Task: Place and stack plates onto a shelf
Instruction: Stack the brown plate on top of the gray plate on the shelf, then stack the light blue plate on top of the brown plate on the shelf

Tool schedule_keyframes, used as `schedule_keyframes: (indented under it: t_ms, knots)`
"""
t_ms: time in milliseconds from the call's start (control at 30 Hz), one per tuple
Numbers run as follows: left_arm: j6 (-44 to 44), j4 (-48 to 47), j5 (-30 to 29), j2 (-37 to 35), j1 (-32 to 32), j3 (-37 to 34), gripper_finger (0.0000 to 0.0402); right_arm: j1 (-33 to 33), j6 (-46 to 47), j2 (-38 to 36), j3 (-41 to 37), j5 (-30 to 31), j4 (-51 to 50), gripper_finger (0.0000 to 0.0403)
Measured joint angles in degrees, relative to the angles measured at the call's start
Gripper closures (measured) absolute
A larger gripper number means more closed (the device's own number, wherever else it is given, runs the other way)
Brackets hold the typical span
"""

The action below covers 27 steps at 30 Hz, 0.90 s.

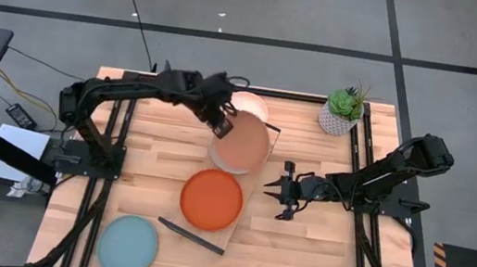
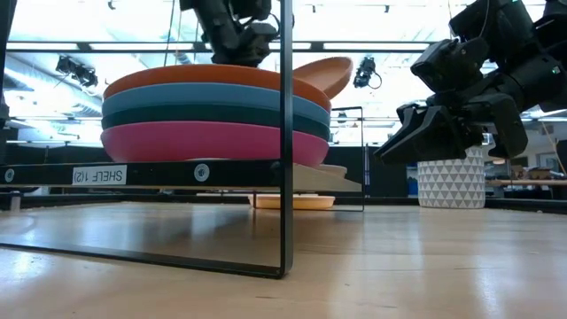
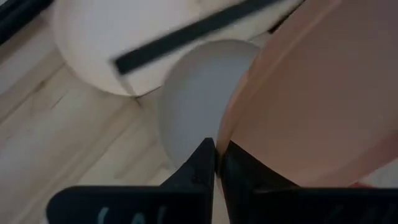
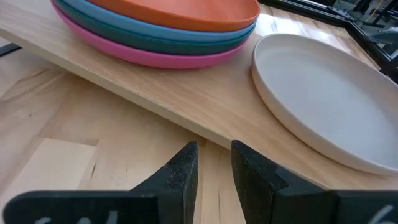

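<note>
**Peach plate pinched over the shelf, light blue one waiting**

Nearest in the low view, the shelf's (image 2: 177,174) black wire frame stands before a stack (image 2: 213,111) of orange, blue, dark teal and pink plates. The left pincer (image 1: 223,128) nips the peach plate (image 1: 241,145) by its rim, tilted above the shelf's far end, where a grey plate (image 3: 199,106) already lies. A cream plate (image 1: 252,105) sits beyond, toward the counter's (image 1: 316,247) far edge. The right pincer (image 1: 284,194), fingers slightly apart and holding nothing, waits beside the shelf. I'd say over halfway: the light blue plate (image 1: 128,244) near the front-left corner remains.
</note>
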Motion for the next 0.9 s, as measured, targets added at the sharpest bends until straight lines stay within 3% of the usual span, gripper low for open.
schedule_keyframes:
  t_ms: [233, 600, 900]
  knots:
    - [-0.9, -3.0, 0.1, 3.4, 3.8, -1.6, 0.0382, 0.0, 0.2, 0.0, 0.0, 0.0, -0.5, 0.0300]
    - [2.0, -1.7, 0.5, 6.4, 4.7, -1.6, 0.0372, 0.0, 0.6, 0.0, 0.0, 0.0, -0.5, 0.0300]
    - [3.1, 0.0, 0.1, 6.4, 4.0, -1.5, 0.0310, 0.0, 0.6, 0.0, 0.0, 0.0, -0.5, 0.0300]
